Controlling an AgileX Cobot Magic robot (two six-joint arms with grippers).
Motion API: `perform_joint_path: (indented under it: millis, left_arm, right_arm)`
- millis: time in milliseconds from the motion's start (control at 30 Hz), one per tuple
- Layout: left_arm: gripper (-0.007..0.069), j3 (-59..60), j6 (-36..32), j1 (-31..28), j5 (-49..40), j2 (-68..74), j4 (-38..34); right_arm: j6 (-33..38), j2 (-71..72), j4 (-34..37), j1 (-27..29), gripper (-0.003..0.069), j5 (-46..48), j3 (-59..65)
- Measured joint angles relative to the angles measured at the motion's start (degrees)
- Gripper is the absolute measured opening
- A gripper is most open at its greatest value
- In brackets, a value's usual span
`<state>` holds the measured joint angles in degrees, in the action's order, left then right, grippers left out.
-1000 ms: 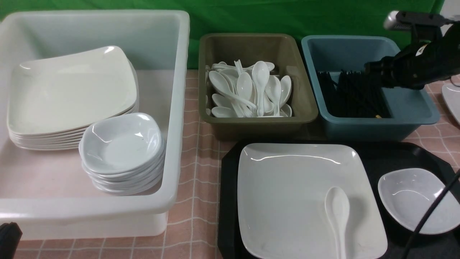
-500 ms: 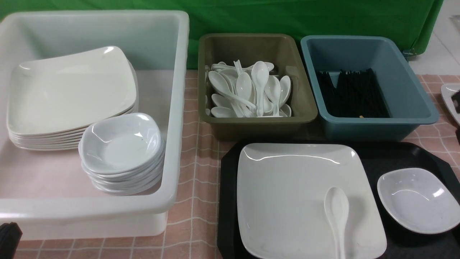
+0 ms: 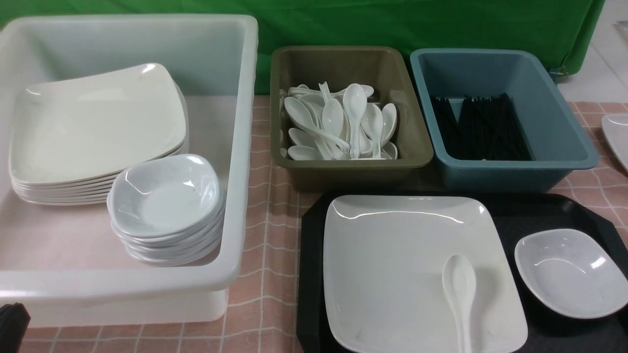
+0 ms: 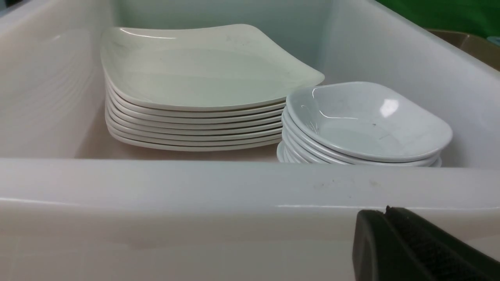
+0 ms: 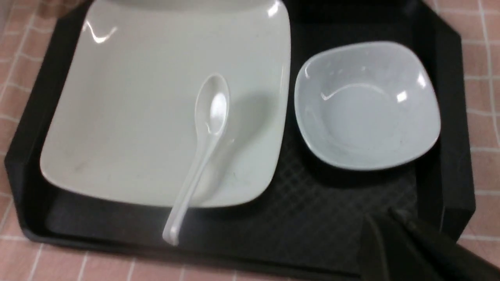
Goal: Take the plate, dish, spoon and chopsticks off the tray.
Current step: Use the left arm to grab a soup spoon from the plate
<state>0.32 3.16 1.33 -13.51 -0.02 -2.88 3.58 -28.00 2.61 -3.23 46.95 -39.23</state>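
Right gripper (image 5: pixel 382 219) withdrawn from blue bin (image 3: pixel 510 165), shut, empty, near dish (image 5: pixel 367 105) over tray (image 5: pixel 332 203)

Bright even light; glare on plate (image 3: pixel 392 255); right wrist view blurred

plate (image 3: pixel 392 255): glossy white | dish (image 3: pixel 569 274): glossy | tray (image 5: pixel 332 203): black diamond-textured plastic | tub (image 3: pixel 240 147): smooth translucent plastic

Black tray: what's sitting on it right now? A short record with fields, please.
Tray: black rectangular plastic tray, cut-off corners
Plate: large white square plate, on tray's left part
Spoon: white soup spoon, on the plate, handle overhanging near edge
Dish: small bluish-white dish, on tray, right of plate
Chopsticks: none on tray; black chopsticks lie in blue bin
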Motion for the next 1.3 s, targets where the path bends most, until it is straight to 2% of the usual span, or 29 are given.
perform_joint_path:
  millis: [167, 300, 800, 867, 933, 1000, 1067, 1167, 1300]
  left_arm:
    - [0.0005, 0.00, -0.09, 0.00, 0.00, 0.00, 0.00]
    - [0.0005, 0.00, -0.09, 0.00, 0.00, 0.00, 0.00]
    - [0.0005, 0.00, -0.01, 0.00, 0.49, 0.00, -0.19]
    - [0.0005, 0.00, 1.23, 0.00, 1.63, 0.00, -2.84]
    - [0.0005, 0.00, 9.06, 0.00, 3.28, 0.00, -15.85]
    - [0.0005, 0.00, 16.40, 0.00, 3.48, 0.00, -31.90]
    - [0.0005, 0.00, 21.20, 0.00, 3.78, 0.00, -43.04]
    - [0.0005, 0.00, 24.02, 0.00, 7.65, 0.00, -48.71]
    - [0.0005, 0.00, 24.34, 0.00, 11.48, 0.00, -49.65]
  right_arm:
    - [1.87, 15.41, 0.07, 0.00, 0.0032, -11.86, 11.44]
    - [2.01, 21.54, 0.07, 0.00, 0.0032, -16.30, 15.66]
    - [1.74, 22.70, 0.07, 0.00, 0.0041, -19.55, 17.46]
    - [1.06, 22.70, 0.07, 0.00, 0.0041, -19.55, 17.46]
    - [-0.47, 22.70, 0.07, 0.00, 0.0042, -19.55, 17.46]
    - [-1.53, 22.70, 0.07, 0.00, 0.0043, -19.57, 17.48]
    - [-1.76, 22.70, 0.07, 0.00, 0.0043, -20.19, 17.48]
    - [-1.87, 22.70, 0.07, 0.00, 0.0045, -23.05, 17.48]
    - [-1.87, 22.70, 0.07, 0.00, 0.0048, -25.88, 17.48]
